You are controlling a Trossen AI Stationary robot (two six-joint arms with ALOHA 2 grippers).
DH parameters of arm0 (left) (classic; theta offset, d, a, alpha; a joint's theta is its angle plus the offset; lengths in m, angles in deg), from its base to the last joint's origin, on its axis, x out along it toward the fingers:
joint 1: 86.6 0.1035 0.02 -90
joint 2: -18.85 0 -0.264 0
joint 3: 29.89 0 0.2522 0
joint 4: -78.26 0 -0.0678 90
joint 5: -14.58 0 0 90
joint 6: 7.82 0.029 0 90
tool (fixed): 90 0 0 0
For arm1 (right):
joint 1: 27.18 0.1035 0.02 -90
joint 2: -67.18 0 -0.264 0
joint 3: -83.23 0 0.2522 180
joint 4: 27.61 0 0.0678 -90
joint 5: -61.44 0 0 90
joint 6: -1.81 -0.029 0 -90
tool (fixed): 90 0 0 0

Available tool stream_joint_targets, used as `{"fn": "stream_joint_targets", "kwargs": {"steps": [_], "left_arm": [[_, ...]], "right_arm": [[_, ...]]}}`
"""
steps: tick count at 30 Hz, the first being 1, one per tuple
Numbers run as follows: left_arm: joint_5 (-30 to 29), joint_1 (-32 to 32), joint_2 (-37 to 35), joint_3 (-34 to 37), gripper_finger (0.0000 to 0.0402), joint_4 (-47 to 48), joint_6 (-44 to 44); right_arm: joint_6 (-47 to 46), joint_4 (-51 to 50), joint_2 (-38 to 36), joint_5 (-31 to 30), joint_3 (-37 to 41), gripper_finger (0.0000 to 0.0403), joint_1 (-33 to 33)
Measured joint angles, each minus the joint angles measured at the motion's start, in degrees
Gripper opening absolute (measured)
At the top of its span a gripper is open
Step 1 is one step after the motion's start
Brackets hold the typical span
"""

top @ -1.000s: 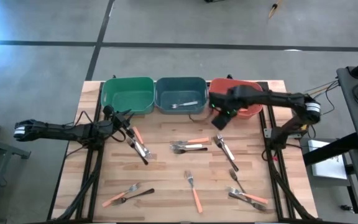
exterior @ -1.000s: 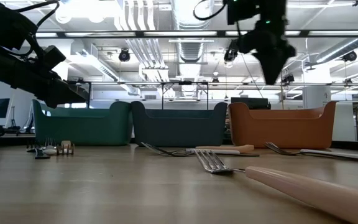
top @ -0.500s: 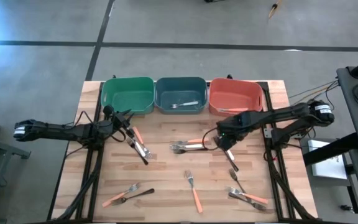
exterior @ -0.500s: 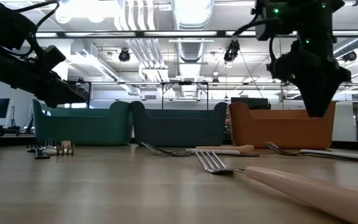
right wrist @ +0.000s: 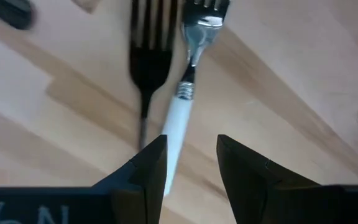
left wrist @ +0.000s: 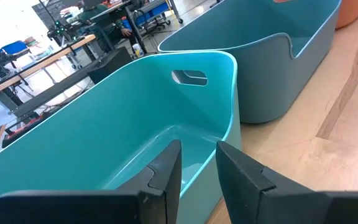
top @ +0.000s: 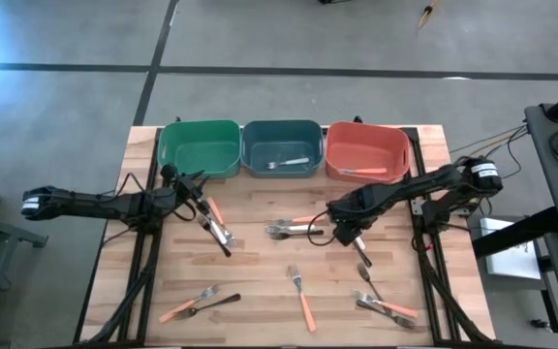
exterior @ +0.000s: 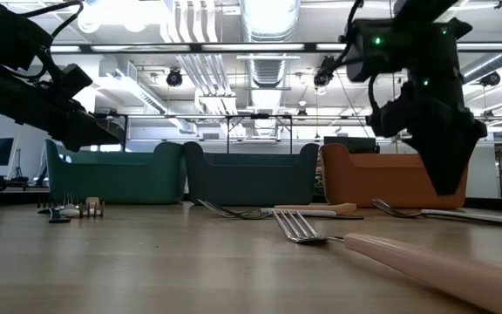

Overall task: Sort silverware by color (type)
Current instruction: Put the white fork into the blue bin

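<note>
Silverware [top: 294,229] lies scattered across the counter [top: 260,281]. Right gripper [top: 342,231] hangs low over a black fork [right wrist: 146,59] and white-handled fork [right wrist: 182,93], jaws spread. Left gripper [top: 194,186] waits beside the green bin [top: 199,147], jaws spread

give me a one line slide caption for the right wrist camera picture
Right gripper, fingers open, hovers above a pale-handled fork lying beside a black fork on the wooden table.

Right gripper [top: 343,230] open, lowered
</note>
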Motion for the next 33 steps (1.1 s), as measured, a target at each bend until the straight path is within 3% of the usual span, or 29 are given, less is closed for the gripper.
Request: {"fn": "stream_joint_targets", "kwargs": {"steps": [10, 22, 33], "left_arm": [[0.00, 0.00, 0.02, -0.02, 0.0084, 0.00, -0.02], [0.00, 0.00, 0.02, -0.02, 0.0084, 0.02, -0.02], [0.00, 0.00, 0.06, -0.02, 0.0084, 0.00, -0.02]], "right_arm": [[2.77, 0.91, 5.79, 0.66, -0.58, 0.0132, 0.02], [1.53, 2.52, 4.01, 0.44, -1.51, 0.0132, -0.02], [2.34, 5.88, 7.56, -0.13, -1.49, 0.0132, -0.02]]}}
